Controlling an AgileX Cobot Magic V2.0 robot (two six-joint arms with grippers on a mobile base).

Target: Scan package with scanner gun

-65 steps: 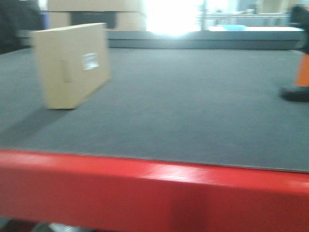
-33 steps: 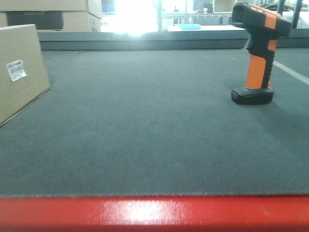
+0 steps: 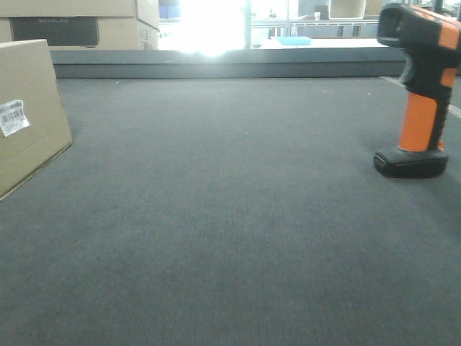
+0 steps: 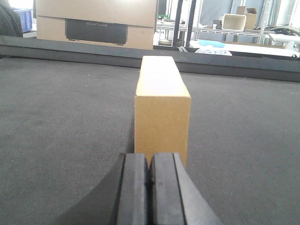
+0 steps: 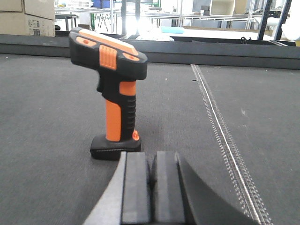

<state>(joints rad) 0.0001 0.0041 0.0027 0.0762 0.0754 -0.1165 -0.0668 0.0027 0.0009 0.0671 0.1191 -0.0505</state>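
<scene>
Counter: dark grey counter (image 3: 216,238) fills our front view, with a low rail (image 3: 216,70) along its far edge and bright glare from the room behind.
Change: the red edge that crossed the bottom of our front view half a second ago is gone from it, and the two task things now sit further out to the sides. We judge that we have rolled in closer, not that either thing moved.
Meaning: the approach looks about done. Nothing is picked up, so the whole scan is ahead of us.
Package: the package (image 3: 29,108) stands on edge at far left, cut off by the frame. Its white label (image 3: 13,117) is on the face turned toward the middle of the counter.
Scanner: the scanner (image 3: 421,94) stands upright on its base at far right, well apart from the package, head pointing left.
Left gripper: our left gripper (image 4: 150,164) has its fingers together, empty, just short of the package's narrow end. The label does not show from there.
Right gripper: our right gripper (image 5: 152,164) has its fingers drawn together, empty, near the scanner's base, which sits slightly to its left.
Around: boxes (image 4: 96,23) with a dark panel stand beyond the rail, and a seam (image 5: 225,136) runs along the counter right of the scanner.
In the way: nothing lies between either gripper and its thing. We judge the right gripper must open before taking the orange handle.
</scene>
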